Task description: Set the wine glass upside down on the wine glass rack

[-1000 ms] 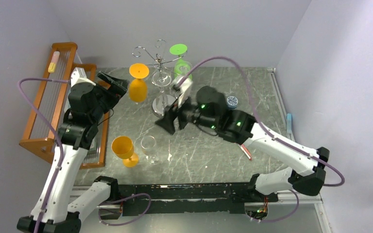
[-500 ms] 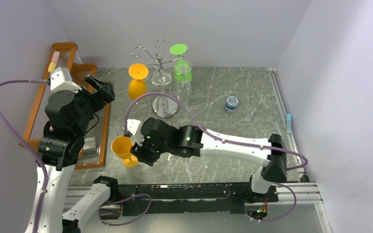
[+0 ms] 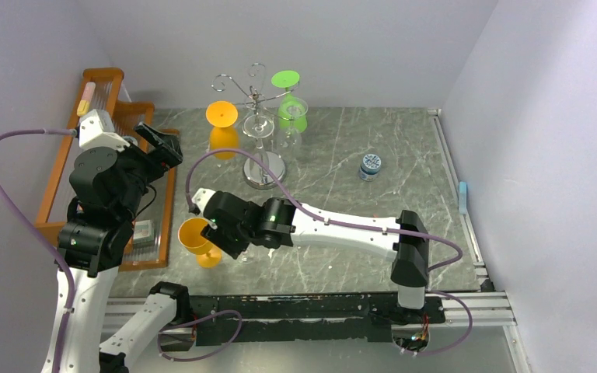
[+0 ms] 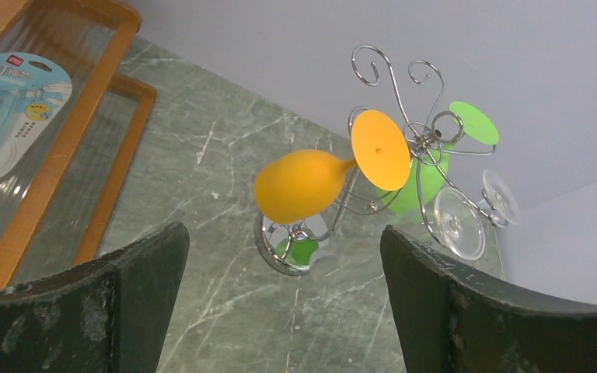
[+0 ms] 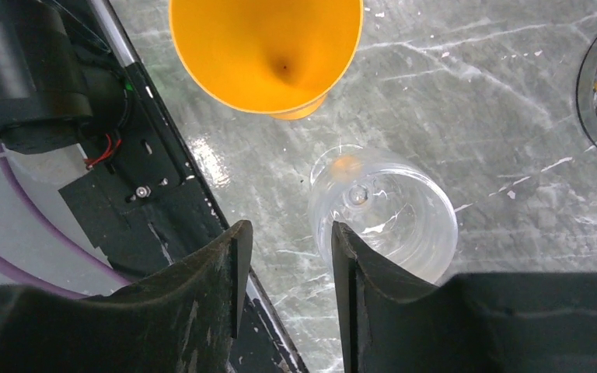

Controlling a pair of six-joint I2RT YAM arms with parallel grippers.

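The chrome wine glass rack (image 3: 258,99) stands at the back on its shiny disc base (image 3: 265,171). An orange glass (image 3: 221,130), a green glass (image 3: 291,105) and two clear glasses (image 3: 259,124) hang on it upside down. A clear wine glass (image 5: 382,208) stands upright on the table beside an upright orange glass (image 3: 197,236). My right gripper (image 5: 284,289) is open and empty just above the clear glass. One finger is over its rim and the gap lies to its left. My left gripper (image 4: 284,311) is wide open and empty, raised at the left and facing the rack (image 4: 404,132).
An orange-brown wooden slatted rack (image 3: 62,175) with a packaged item (image 4: 8,109) stands along the left edge. A small blue jar (image 3: 371,165) sits at the right of the grey marble table. The black arm-base rail (image 5: 148,202) lies close to the right gripper.
My right arm has swung from beside the chrome rack to the front left, over the clear glass next to the orange one. My left arm drew back to the left and up.
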